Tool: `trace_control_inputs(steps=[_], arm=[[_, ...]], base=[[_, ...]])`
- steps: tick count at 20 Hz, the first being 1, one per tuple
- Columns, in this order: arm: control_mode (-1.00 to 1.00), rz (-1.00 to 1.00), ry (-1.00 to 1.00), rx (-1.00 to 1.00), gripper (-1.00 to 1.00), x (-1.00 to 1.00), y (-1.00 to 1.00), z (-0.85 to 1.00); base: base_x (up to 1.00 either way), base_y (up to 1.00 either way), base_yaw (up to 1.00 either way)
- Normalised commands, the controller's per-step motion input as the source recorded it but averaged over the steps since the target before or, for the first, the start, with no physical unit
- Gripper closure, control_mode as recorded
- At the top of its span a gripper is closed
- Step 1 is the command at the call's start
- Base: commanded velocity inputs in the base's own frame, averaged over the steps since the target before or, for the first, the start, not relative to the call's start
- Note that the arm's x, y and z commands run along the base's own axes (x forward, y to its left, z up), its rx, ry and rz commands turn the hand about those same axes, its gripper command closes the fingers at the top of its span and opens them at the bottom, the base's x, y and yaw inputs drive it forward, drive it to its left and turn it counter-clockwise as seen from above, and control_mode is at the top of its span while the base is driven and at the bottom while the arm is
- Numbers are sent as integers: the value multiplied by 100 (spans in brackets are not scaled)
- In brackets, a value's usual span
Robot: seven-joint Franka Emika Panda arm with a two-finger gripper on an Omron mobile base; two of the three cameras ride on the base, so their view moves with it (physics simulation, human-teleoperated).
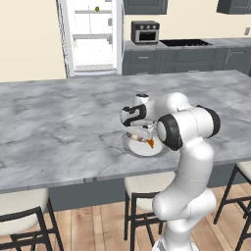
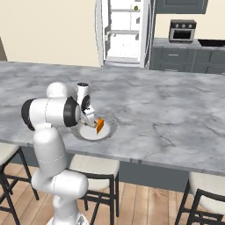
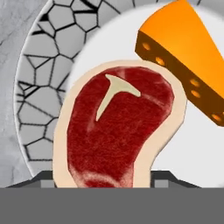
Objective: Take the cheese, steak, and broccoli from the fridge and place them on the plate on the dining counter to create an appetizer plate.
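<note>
The steak (image 3: 116, 135), a red slab with a pale fat rim and a white bone mark, stands between my gripper's (image 3: 105, 180) fingertips, which are shut on its lower end. It hangs just over the plate (image 3: 39, 87), whose centre is white and whose rim is grey and cracked-patterned. The orange cheese (image 3: 183, 57) wedge lies on the plate beside the steak. From the base views, the gripper (image 1: 142, 132) points down over the plate (image 1: 128, 146) on the dining counter (image 1: 59, 122), with the cheese (image 1: 151, 143) at its side. A small green broccoli (image 1: 97, 8) sits on an upper shelf of the open fridge (image 1: 93, 44).
Bar stools (image 1: 142, 188) stand along the near edge of the dining counter. Behind it run dark cabinets with a small countertop oven (image 1: 145, 32) and a cooktop (image 1: 186, 42). Bare marble spreads to the left and right of the plate.
</note>
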Motion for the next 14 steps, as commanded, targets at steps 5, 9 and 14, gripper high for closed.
trace_control_inputs(steps=[5,9,14], arm=[[-100,-12,9,1,-100,-8,-18,6],[-100,-4,14,0,-100,-38,0,49],[-100,0,10,0,-100,-49,2,47]], base=[[0,0,0],[0,0,0],[0,0,0]])
